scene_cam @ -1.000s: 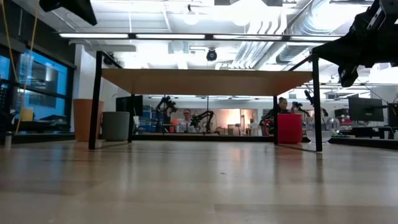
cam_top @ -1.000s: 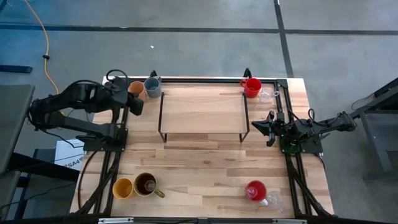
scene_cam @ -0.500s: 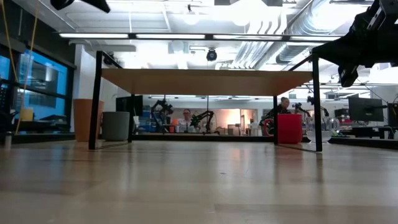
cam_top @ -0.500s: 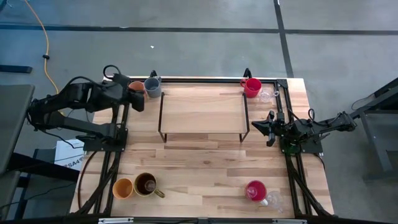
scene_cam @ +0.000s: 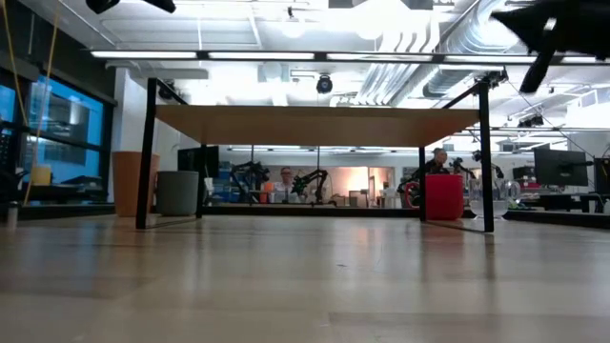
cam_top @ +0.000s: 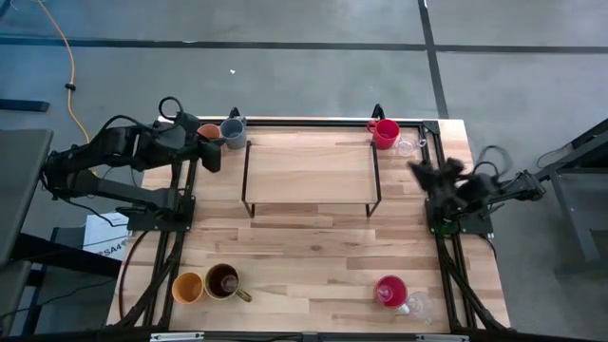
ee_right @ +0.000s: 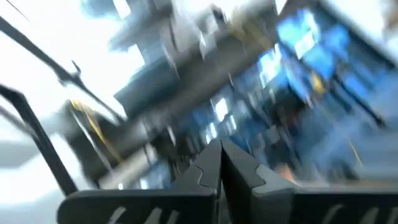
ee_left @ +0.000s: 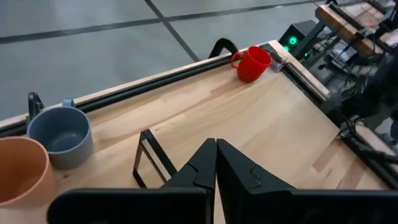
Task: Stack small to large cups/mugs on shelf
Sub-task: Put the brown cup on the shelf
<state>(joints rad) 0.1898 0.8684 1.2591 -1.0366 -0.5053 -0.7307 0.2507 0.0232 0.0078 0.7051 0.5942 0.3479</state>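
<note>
Standing in the middle of the table (cam_top: 313,247), toward its far edge: the shelf (cam_top: 311,171). Sitting left of the shelf at the far corner: a tumbler (cam_top: 208,132) and a mug (cam_top: 233,132), touching. Sitting right of the shelf, far corner: a cup (cam_top: 386,133) with a glass (cam_top: 408,146) beside it. Standing well in front of the shelf, left: two more cups (cam_top: 187,287), side by side. In front, right: another cup (cam_top: 390,291) beside a second glass (cam_top: 415,306).

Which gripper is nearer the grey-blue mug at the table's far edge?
Left. The left gripper, shut and empty, hangs just beside the grey-blue mug and the peach tumbler. The right gripper, also shut, is across the shelf at the table's right side.
</note>
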